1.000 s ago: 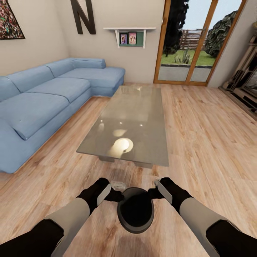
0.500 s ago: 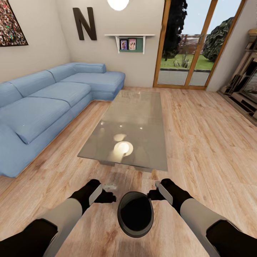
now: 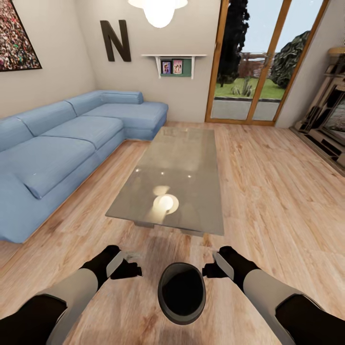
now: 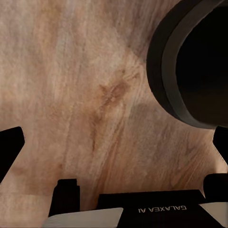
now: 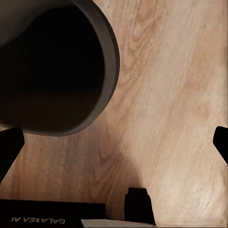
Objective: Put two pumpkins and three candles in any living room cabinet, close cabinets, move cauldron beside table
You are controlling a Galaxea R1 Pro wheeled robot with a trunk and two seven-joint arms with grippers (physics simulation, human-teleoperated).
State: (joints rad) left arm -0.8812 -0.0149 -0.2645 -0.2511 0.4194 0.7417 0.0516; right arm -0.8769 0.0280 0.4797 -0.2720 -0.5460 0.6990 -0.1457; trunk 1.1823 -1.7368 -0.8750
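The cauldron [image 3: 182,292], a round black pot with a wide mouth, stands on the wooden floor just in front of the near short edge of the low glossy table [image 3: 177,167]. My left gripper [image 3: 132,268] hovers to its left and my right gripper [image 3: 210,269] to its right, both apart from the pot. In the left wrist view the gripper [image 4: 114,147] is open over bare floor, with the cauldron [image 4: 199,61] beyond one finger. The right gripper [image 5: 114,142] is open too, the cauldron [image 5: 52,61] off to one side. The pumpkins and candles are out of view.
A blue corner sofa [image 3: 62,148] runs along the left of the table. Glass doors [image 3: 249,62] stand at the far wall. A furniture unit [image 3: 330,120] lines the right edge. Wooden floor [image 3: 278,191] stretches wide to the right of the table.
Both grippers have drawn away from the cauldron's rim, the left one farther out to the side. The cauldron stays on the floor. The head view has tilted up slightly.
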